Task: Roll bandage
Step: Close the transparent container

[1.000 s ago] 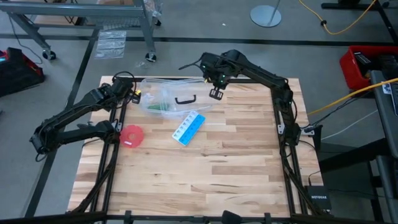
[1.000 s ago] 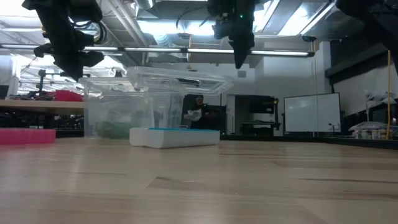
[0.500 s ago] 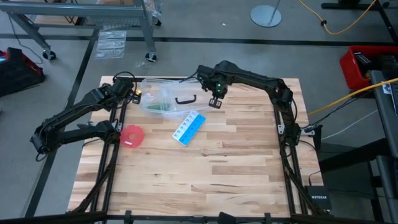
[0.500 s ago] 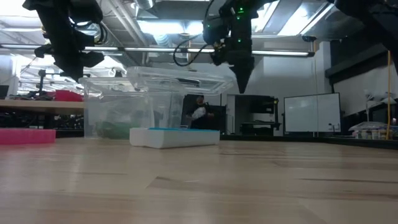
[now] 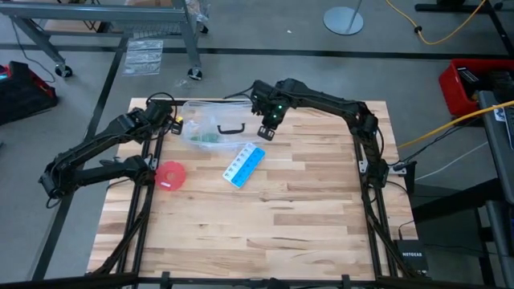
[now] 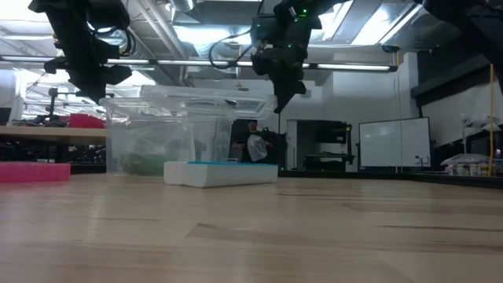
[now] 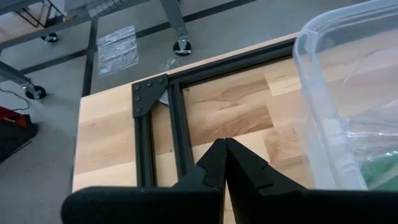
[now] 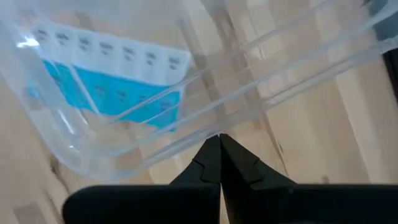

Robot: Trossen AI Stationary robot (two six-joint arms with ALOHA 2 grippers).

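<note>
Bandage (image 5: 210, 141): a dark green bundle lying inside the clear lidded box (image 5: 197, 112) at about 11 o'clock on the table (image 5: 305, 209), seen only as a green smear through the plastic.
Right gripper (image 5: 265, 132): poised over the box's 3 o'clock edge, jaws pressed together and holding nothing.
Left gripper (image 5: 173, 122): waiting at the box's 9 o'clock side, jaws likewise closed and empty.
Key relation: the bandage lies toward 9 o'clock from the right gripper, below it and under the lid; the bundle's long axis cannot be told. The left gripper looks about as near, but the right one is the one at work.
Lid: askew on the box, its black handle (image 5: 234, 128) just short of the right gripper; it is sliding left to close the box.
Views: the overhead view alone shows the handle and both arms; the right wrist view shows the pill box (image 8: 112, 74) through the clear plastic; the left wrist view catches a trace of green at the box's wall.
Also on the table: a red disc (image 5: 169, 174) at 9 o'clock.
</note>
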